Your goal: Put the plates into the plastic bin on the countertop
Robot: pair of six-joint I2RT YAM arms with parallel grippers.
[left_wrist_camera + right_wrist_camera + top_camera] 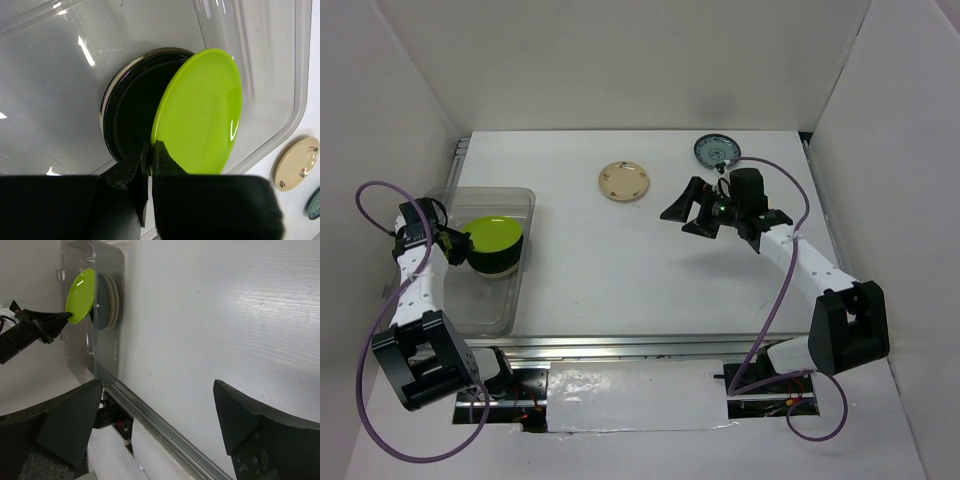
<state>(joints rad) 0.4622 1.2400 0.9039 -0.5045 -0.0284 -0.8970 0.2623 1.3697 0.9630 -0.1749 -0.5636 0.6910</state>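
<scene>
Surface [650, 270]: white, boxed in by white walls, with a metal rail [620, 343] along the near edge.
Lime green plate [200, 110]: pinched at its rim and tilted over the stack, likely so it can settle flat on top.
Stack [127, 115]: dark and cream plates piled inside the plastic bin [525, 197], at the left.
Left claw [150, 150]: narrow, clamped on the plate's edge.
Loose plates: cream plate [624, 181] and teal plate [718, 151] lie far back, outside the bin.
Right claw [688, 218]: spread wide and empty, hovering near both, seemingly poised for the next pick.

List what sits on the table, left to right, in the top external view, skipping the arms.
Clear rectangular plastic bin → cream round plate with dark marks → teal-blue patterned round plate.
</scene>
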